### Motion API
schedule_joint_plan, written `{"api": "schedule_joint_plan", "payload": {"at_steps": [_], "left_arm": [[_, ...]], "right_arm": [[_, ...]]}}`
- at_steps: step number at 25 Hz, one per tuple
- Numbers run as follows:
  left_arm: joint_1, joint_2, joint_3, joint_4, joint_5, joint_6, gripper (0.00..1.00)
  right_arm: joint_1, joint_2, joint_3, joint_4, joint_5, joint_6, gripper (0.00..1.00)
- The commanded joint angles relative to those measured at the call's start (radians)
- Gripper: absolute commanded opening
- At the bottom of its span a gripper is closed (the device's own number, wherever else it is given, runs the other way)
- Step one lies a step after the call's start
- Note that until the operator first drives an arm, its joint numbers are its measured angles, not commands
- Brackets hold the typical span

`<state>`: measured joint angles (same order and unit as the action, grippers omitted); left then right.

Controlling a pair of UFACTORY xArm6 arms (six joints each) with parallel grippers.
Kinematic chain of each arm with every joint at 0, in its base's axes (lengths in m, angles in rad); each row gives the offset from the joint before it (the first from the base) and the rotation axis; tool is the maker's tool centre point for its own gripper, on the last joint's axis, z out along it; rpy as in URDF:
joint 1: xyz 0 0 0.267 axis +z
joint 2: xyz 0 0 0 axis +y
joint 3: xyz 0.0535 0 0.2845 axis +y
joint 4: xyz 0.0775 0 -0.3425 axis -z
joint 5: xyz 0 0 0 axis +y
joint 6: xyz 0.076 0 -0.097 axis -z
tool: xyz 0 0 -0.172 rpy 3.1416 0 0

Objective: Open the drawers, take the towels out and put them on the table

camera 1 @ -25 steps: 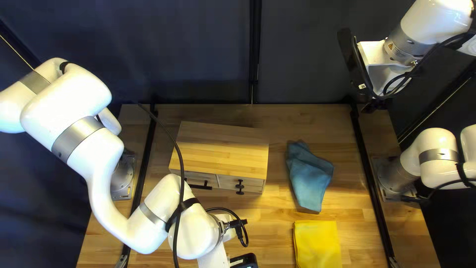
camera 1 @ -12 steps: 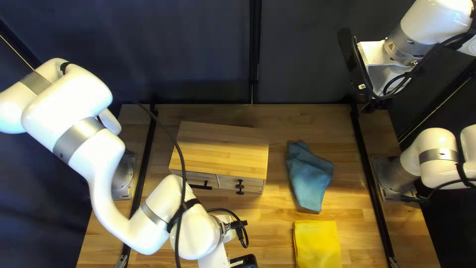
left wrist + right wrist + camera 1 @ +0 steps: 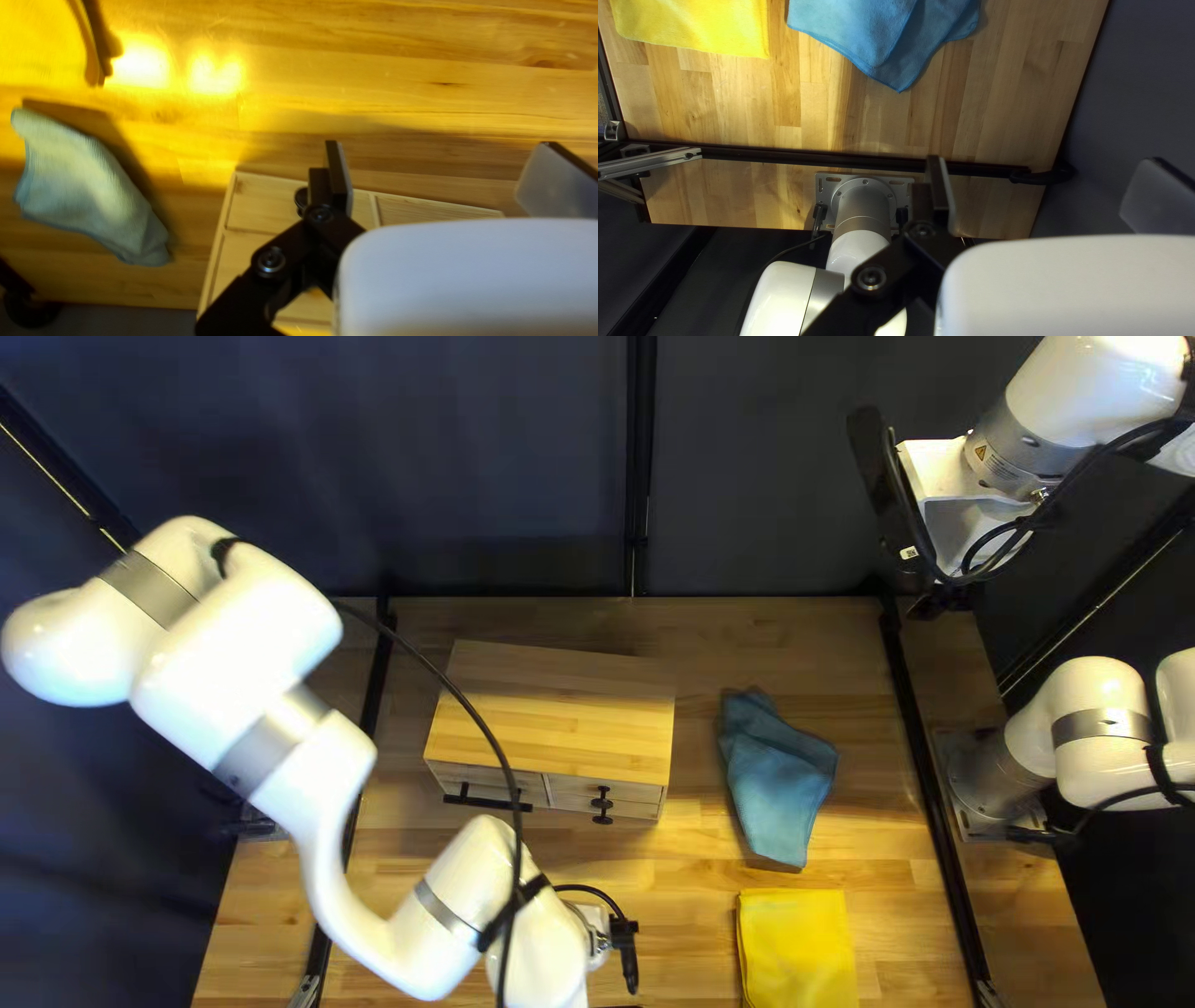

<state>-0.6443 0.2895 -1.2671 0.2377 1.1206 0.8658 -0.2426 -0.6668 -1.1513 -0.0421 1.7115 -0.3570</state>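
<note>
A wooden drawer chest [image 3: 553, 723] stands mid-table, and both front drawers [image 3: 551, 793] look closed. To its right a blue towel [image 3: 777, 775] lies crumpled on the table. A folded yellow towel [image 3: 795, 947] lies nearer the front edge. In the left wrist view my left gripper [image 3: 444, 179] is open and empty, hovering over the drawer fronts [image 3: 299, 219], with a round black knob [image 3: 300, 198] by one finger [image 3: 337, 175]. My left arm's wrist [image 3: 551, 952] is low at the near edge. My right gripper [image 3: 1048, 193] is open and empty, high above the table's right edge.
Black rails [image 3: 910, 728] run along both sides of the table. My right arm's base [image 3: 864, 205] stands outside the right rail. A black cable [image 3: 467, 709] arcs from my left arm across the chest's left end. Bare wood [image 3: 653, 877] lies in front of the chest.
My left arm has swung right and drawn back toward the near edge. Its gripper has slid almost out past the bottom edge, and the arm has uncovered the left end of the left drawer's handle. The right arm and both towels are unmoved.
</note>
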Motion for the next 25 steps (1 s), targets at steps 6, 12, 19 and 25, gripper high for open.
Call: {"api": "schedule_joint_plan", "payload": {"at_steps": [6, 12, 19, 25], "left_arm": [[0.049, 0.058, 0.012, 0.044, -0.062, 0.102, 1.0], [0.049, 0.058, 0.012, 0.044, -0.062, 0.102, 1.0], [0.049, 0.058, 0.012, 0.044, -0.062, 0.102, 1.0], [0.073, 0.071, 0.042, 0.066, -0.09, 0.113, 1.0]], "right_arm": [[0.0, 0.0, 0.0, 0.0, 0.0, 0.0, 1.0], [0.0, 0.0, 0.0, 0.0, 0.0, 0.0, 1.0], [0.0, 0.0, 0.0, 0.0, 0.0, 0.0, 1.0], [0.0, 0.0, 0.0, 0.0, 0.0, 0.0, 1.0]]}}
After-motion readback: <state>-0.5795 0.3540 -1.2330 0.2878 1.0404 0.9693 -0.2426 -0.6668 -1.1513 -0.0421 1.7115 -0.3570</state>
